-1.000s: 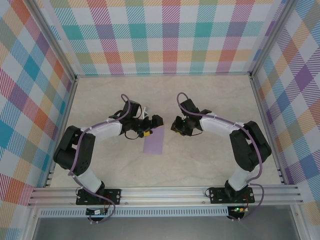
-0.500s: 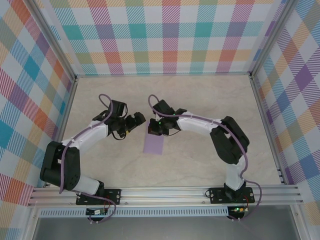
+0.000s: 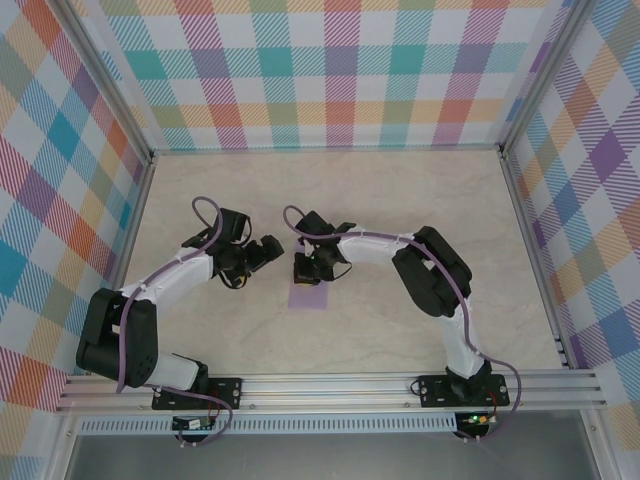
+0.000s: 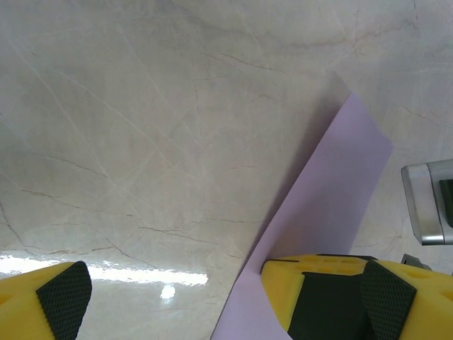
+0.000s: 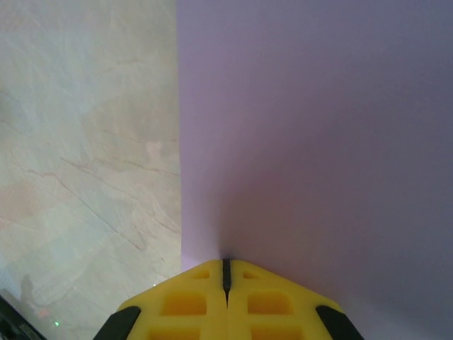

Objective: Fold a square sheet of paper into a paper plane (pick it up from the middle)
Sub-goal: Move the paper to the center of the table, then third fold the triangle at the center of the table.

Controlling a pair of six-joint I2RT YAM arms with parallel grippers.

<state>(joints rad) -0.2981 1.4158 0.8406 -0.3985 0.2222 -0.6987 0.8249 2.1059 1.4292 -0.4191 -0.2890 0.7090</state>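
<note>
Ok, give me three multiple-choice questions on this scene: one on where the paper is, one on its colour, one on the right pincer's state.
1. The sheet of paper lies:
A against the back wall
B in the middle of the table
C on the front rail

2. Its colour:
A green
B white
C lavender

3. The right pincer is:
A shut on the sheet
B wide open
C over bare table

Answers:
B, it lies mid-table, far from wall and rail.
C, it is plain lavender in every view.
A, its jaws meet on the sheet's edge.
</note>
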